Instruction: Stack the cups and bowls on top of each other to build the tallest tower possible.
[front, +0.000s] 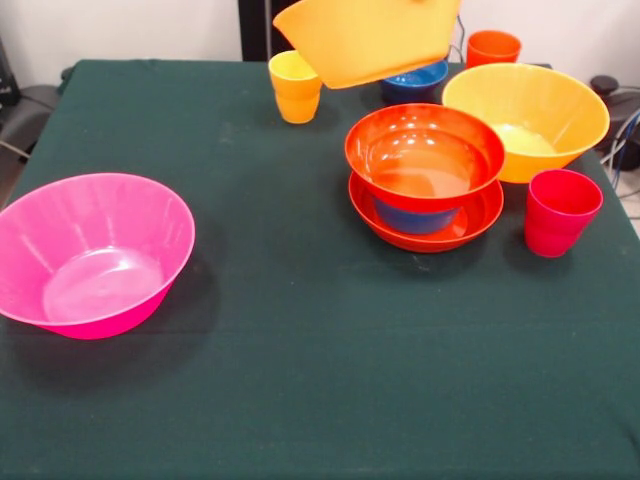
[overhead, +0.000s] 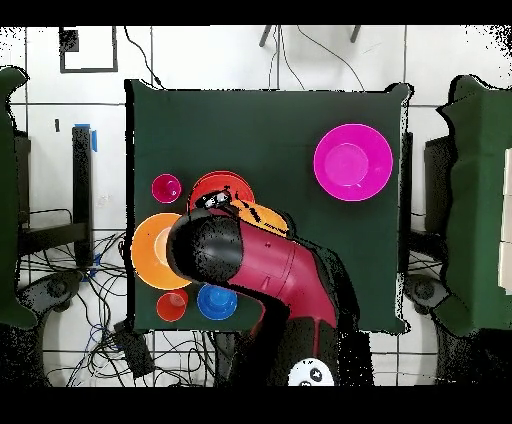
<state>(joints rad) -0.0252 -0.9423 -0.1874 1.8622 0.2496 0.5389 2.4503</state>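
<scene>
a large orange-yellow bowl (front: 365, 40) hangs tilted in the air at the far side of the table (front: 300, 380), so the step in hand looks like carrying it toward the tower (front: 425, 180), a red-orange bowl sitting on a small blue bowl inside a shallow red-orange one. the gripper itself is not visible in the front view, and from overhead the arm (overhead: 250, 265) covers it, so i cannot tell how it holds the bowl, though the lifted bowl suggests a grasp at its rim. the tower stands just in front of and below the raised bowl. the next move probably calls for levelling the bowl, centring it over the top red-orange bowl and lowering it gently. a second orange-yellow bowl (front: 530, 120) sits right beside the tower, the red-pink cup (front: 560, 212) near it, the yellow cup (front: 295, 87) and orange cup (front: 493, 48) farther back, and the pink bowl (front: 90, 255) well apart.
</scene>
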